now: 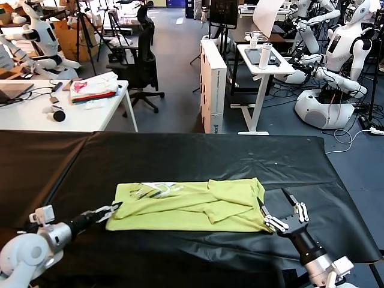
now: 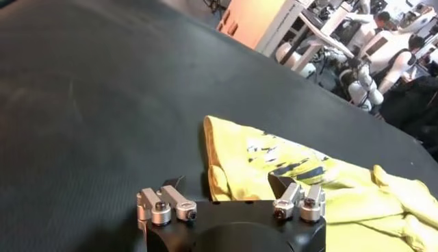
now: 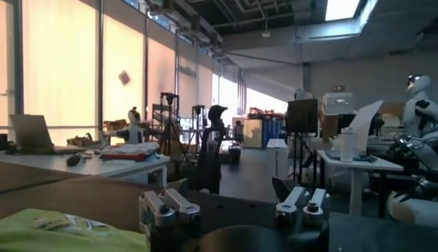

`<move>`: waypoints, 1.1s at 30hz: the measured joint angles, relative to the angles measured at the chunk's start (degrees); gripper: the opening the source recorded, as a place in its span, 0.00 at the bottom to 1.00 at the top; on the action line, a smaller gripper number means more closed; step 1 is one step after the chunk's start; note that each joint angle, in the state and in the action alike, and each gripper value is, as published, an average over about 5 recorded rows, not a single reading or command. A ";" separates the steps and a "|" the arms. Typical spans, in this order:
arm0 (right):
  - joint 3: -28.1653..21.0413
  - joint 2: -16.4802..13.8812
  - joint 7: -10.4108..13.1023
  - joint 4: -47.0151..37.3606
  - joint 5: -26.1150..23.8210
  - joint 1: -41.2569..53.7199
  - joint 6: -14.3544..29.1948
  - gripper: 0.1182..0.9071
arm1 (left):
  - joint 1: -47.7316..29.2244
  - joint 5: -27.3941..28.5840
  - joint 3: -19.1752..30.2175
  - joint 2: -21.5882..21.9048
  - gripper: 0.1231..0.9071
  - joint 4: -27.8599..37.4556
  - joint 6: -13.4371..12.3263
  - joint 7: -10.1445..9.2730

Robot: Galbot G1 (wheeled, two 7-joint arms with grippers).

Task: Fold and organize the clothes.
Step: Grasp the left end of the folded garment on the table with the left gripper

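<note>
Head cam: high, looking forward and down over the black tabletop [image 1: 198, 156], lab floor toward 12 o'clock. Left wrist cam: low and close behind its own jaws, skimming the tabletop toward the T-shirt [image 2: 328, 188]. Right wrist cam: low, near-level, facing out into the lab over its jaws. All three share the T-shirt; head and right wrist also share the white desk [image 3: 89, 161].
</note>
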 joint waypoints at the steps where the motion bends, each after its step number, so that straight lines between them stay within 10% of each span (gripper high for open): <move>1: 0.06 0.02 0.02 0.04 0.01 -0.02 0.00 1.00 | -0.02 0.06 0.08 -0.14 1.00 -0.03 -0.02 0.05; 28: -0.73 1.62 0.26 0.85 -0.33 0.42 -0.25 1.00 | -0.67 0.93 2.35 -3.46 1.00 -0.37 0.01 1.20; 33: -1.08 1.94 0.35 1.14 -0.54 0.69 -0.30 1.00 | -0.73 1.04 2.29 -3.38 0.86 -0.02 0.02 0.82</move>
